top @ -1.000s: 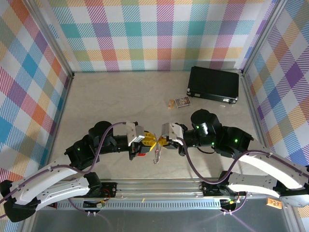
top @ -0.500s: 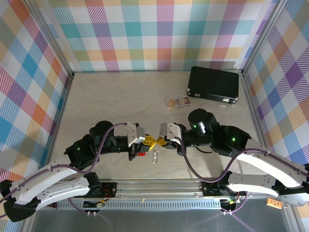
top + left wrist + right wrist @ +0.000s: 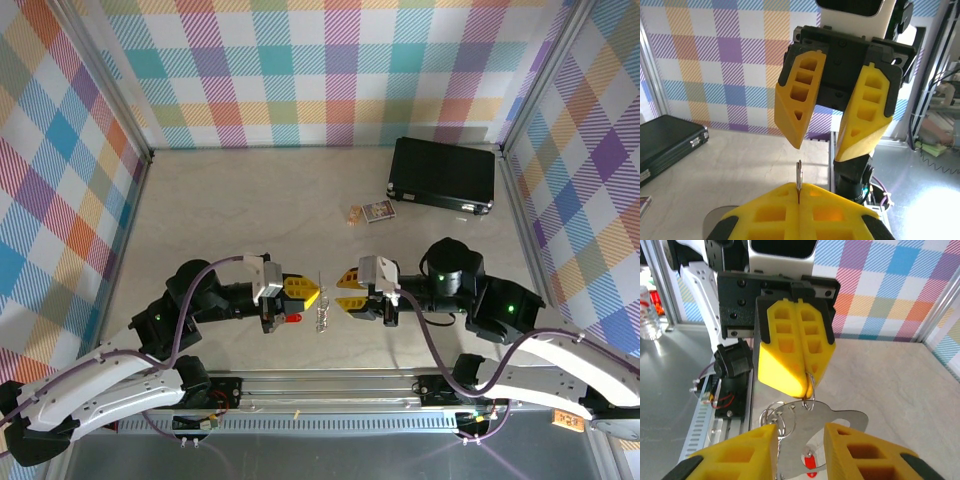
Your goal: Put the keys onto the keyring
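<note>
Holds the keyring (image 3: 840, 419) by a small ring at its top, pinched in the shut jaws of the left gripper (image 3: 305, 292), hanging above the table (image 3: 250, 200) near its front edge. Shows the key (image 3: 292, 318) by its red tag under that gripper, just beside the loop (lying or hanging, cannot tell). Faces the loop with the right gripper (image 3: 345, 290), jaws parted, empty, near but apart.

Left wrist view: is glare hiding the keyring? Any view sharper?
Left wrist: glare blows out the lower-right metal deck, not the keyring, seen edge-on as a thin sliver. Right wrist: keyring sharp, its own fingers blurred. Top external: even light, keyring tiny.
</note>
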